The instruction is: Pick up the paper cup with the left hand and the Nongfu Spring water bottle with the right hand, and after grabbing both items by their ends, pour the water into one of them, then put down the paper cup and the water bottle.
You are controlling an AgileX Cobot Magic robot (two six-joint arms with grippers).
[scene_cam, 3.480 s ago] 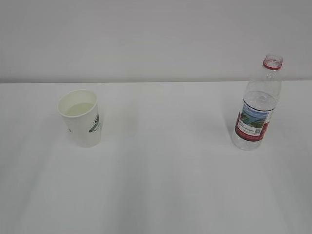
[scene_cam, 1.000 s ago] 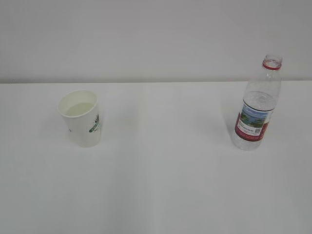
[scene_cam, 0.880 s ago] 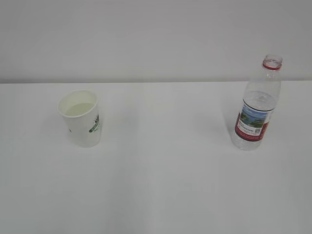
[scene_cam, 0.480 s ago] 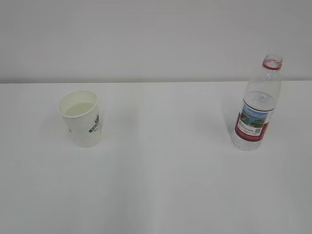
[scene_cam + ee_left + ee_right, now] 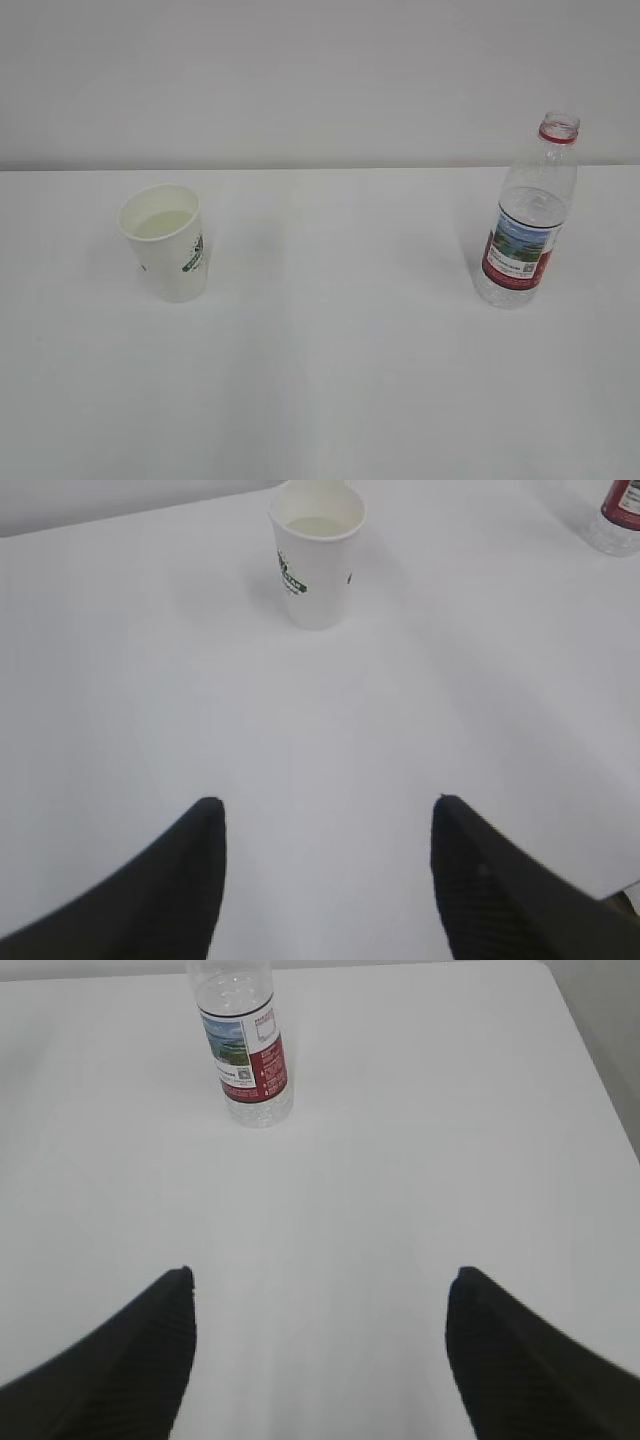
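The white paper cup (image 5: pixel 166 243) with a green logo stands upright on the left of the table, with water (image 5: pixel 162 224) inside it. In the left wrist view the paper cup (image 5: pixel 316 555) is far ahead of my left gripper (image 5: pixel 327 805), which is open and empty. The Nongfu Spring water bottle (image 5: pixel 527 216) stands uncapped on the right, a red ring at its neck. In the right wrist view the bottle (image 5: pixel 242 1045) stands well ahead of my open, empty right gripper (image 5: pixel 320 1275). Neither arm shows in the exterior view.
The white table (image 5: pixel 340 350) meets a pale wall behind. Its right edge (image 5: pixel 600 1070) shows in the right wrist view. The bottle's base (image 5: pixel 618 515) appears at the top right of the left wrist view.
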